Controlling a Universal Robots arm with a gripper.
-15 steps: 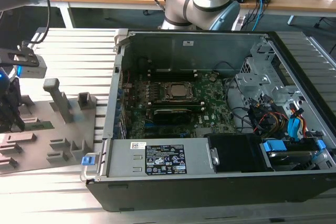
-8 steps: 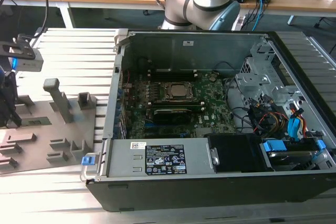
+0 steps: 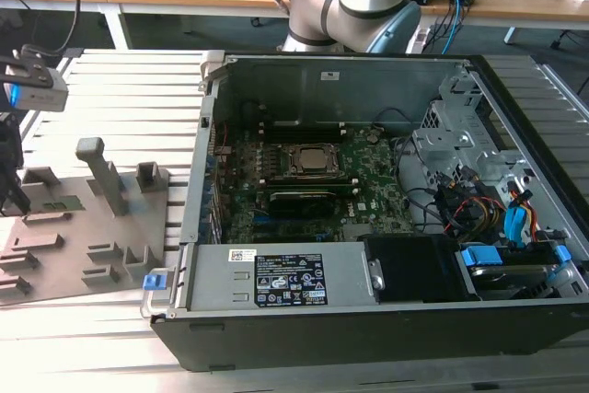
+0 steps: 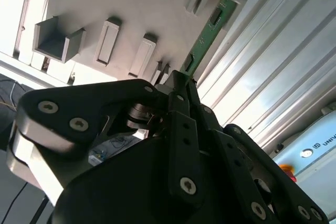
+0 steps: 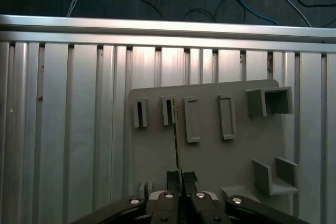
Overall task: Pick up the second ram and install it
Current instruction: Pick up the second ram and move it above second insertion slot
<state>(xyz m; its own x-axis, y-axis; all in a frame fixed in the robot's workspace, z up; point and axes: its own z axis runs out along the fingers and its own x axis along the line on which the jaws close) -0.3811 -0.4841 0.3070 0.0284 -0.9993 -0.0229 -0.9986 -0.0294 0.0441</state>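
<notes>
Ribbed aluminium bench (image 3: pixel 120 89) carries everything: a grey fixture plate (image 5: pixel 210 156) and, to the exterior view's right of the plate, an open computer case (image 3: pixel 350 342). Its motherboard (image 3: pixel 368 172) faces up, so the slots can be reached from above.

Over the plate hangs the hand (image 5: pixel 181 175). Its fingers (image 4: pixel 178 129) are drawn almost together and pinch one end of the ram (image 5: pixel 176 137). In the first wrist view the ram shows edge-on, a thin line running from the fingertips out across the plate toward a row of slotted blocks (image 5: pixel 184 114) along one edge of the plate. Gripped by its narrow end like this, its long edge is left free to meet a slot.

Whether the ram's outer end rests in a block or hangs clear of the plate, I cannot tell. The ram is at the plate, well apart from the case.
</notes>
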